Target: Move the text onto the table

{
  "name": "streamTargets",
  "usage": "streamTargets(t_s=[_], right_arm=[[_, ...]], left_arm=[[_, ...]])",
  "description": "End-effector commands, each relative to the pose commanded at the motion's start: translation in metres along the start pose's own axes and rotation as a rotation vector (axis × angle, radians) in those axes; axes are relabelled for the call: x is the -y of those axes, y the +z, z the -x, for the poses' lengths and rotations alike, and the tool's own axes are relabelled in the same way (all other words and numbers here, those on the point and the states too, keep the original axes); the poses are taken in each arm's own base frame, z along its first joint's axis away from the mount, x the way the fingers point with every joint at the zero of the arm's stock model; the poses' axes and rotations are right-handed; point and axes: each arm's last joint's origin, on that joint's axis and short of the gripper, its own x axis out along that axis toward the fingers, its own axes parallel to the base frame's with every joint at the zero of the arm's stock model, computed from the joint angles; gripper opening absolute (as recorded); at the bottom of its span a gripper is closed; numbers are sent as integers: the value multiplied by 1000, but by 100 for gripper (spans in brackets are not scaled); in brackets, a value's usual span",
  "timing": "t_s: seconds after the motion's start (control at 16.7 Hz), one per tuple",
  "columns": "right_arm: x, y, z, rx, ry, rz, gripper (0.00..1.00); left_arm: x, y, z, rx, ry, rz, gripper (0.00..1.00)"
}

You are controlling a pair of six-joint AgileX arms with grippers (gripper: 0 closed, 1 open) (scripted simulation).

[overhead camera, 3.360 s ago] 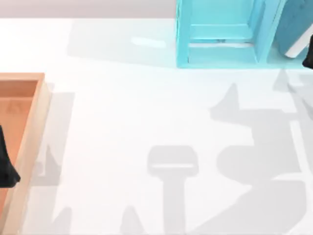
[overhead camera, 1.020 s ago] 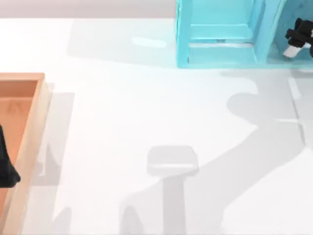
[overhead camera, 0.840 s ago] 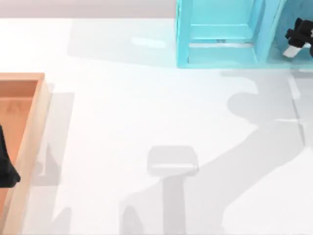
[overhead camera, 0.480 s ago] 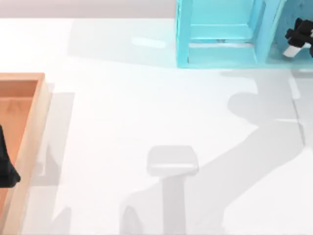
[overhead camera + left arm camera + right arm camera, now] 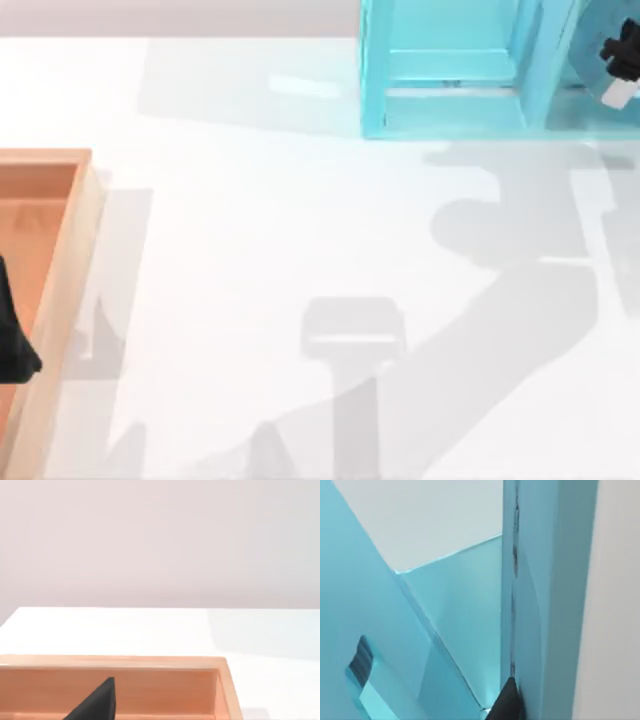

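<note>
Since half a second ago my right gripper (image 5: 622, 62) has slid toward the right edge of the top view and a little higher, and its shadow on the table (image 5: 300, 220) has spread wider and further left. From above, that gripper sits black at the far right, at the right-hand bay of the cyan shelf unit (image 5: 450, 70), with a white-grey sliver, apparently the page edges of the book (image 5: 619, 95), poking out just below it and touching it; whether the claw is clamped on the book or merely against it, I cannot tell. My left gripper (image 5: 12, 335) is parked at the left edge, over the orange-brown wooden tray (image 5: 60, 260); its fingers I cannot judge either. From the left wrist camera I see the tray's far wall (image 5: 115, 662) with the white tabletop (image 5: 150, 630) beyond it, and one dark fingertip (image 5: 97, 702) low in front of the tray's inside. From the right wrist camera I see cyan shelf panels (image 5: 465, 615) close up, an upright post (image 5: 545, 595), and a dark finger tip (image 5: 507, 705) right against that post's foot.
</note>
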Motion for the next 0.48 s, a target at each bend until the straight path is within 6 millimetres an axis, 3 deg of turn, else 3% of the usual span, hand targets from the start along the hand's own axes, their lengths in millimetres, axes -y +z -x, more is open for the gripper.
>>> streamTargets(t_s=[0.18, 0.48], right_arm=[[-19, 42, 35, 0, 0, 3, 0], [-51, 99, 121, 10, 9, 7, 0]], left_arm=[[0, 0, 0, 0, 0, 0, 100], [0, 0, 0, 0, 0, 0, 100]])
